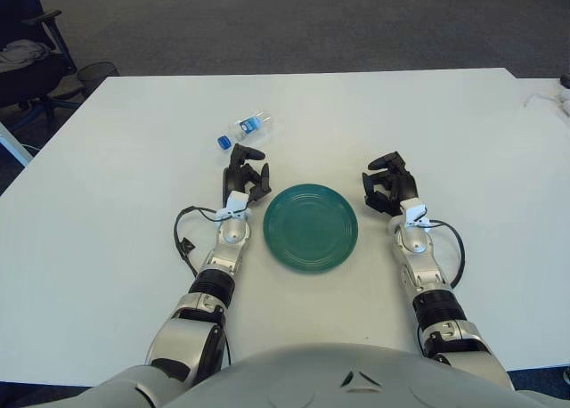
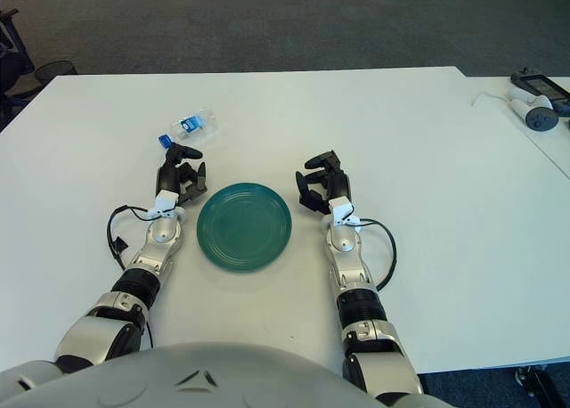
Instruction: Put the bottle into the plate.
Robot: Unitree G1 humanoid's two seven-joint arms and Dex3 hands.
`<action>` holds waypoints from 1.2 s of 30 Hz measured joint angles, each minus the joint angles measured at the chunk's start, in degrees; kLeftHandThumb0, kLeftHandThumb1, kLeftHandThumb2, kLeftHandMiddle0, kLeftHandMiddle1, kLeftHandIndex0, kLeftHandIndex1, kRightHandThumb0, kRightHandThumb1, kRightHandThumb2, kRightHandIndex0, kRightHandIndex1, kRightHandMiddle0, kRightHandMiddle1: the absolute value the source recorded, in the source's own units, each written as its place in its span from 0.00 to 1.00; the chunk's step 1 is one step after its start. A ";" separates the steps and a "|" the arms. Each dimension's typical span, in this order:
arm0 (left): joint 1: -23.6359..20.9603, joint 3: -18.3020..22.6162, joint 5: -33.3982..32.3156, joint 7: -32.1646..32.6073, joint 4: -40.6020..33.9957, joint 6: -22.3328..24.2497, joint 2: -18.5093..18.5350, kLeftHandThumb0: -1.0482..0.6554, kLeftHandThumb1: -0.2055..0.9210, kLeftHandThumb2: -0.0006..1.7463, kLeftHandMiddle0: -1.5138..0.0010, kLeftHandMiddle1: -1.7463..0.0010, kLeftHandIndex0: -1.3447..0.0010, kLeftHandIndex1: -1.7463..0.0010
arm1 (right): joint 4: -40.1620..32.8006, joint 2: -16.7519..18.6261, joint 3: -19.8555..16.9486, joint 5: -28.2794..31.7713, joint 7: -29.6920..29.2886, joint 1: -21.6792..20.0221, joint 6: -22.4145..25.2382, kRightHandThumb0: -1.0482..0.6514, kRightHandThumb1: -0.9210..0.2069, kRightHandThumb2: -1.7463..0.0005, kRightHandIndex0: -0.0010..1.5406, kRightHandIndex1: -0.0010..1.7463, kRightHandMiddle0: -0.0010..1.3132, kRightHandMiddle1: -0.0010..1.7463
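The bottle (image 1: 244,129) lies on its side toward the tabletop's far-left part, long axis slanting cap-near-left, just beyond the left hand (image 1: 244,178), whose fingers are loosely curled and empty; the plate (image 1: 311,227) sits between it and the idle, equally empty right hand (image 1: 390,185).

We seem to be in an office or a lab set up in office space. A broad white table (image 1: 134,274) stands on dark grey carpet (image 1: 294,25), and a black swivel chair (image 1: 31,56) sits off its far left corner. At the far right edge we see some white cabled devices (image 2: 534,101).
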 measured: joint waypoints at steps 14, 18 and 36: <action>-0.03 0.16 -0.09 -0.74 -0.24 0.05 0.12 0.38 0.72 0.54 0.33 0.00 0.71 0.00 | 0.00 0.02 0.00 0.20 0.07 0.00 0.00 0.61 0.22 0.56 0.33 0.84 0.19 0.97; -0.14 0.27 -0.08 -0.78 -0.26 0.07 0.16 0.38 0.73 0.54 0.34 0.00 0.71 0.00 | 0.00 0.02 0.00 0.31 0.14 0.00 0.00 0.61 0.23 0.55 0.33 0.84 0.19 0.97; -3.10 2.69 -2.48 -3.73 0.95 0.92 1.91 0.38 0.73 0.54 0.34 0.00 0.71 0.00 | 0.20 0.35 0.05 0.58 0.32 -0.38 0.03 0.61 0.23 0.55 0.33 0.85 0.18 0.97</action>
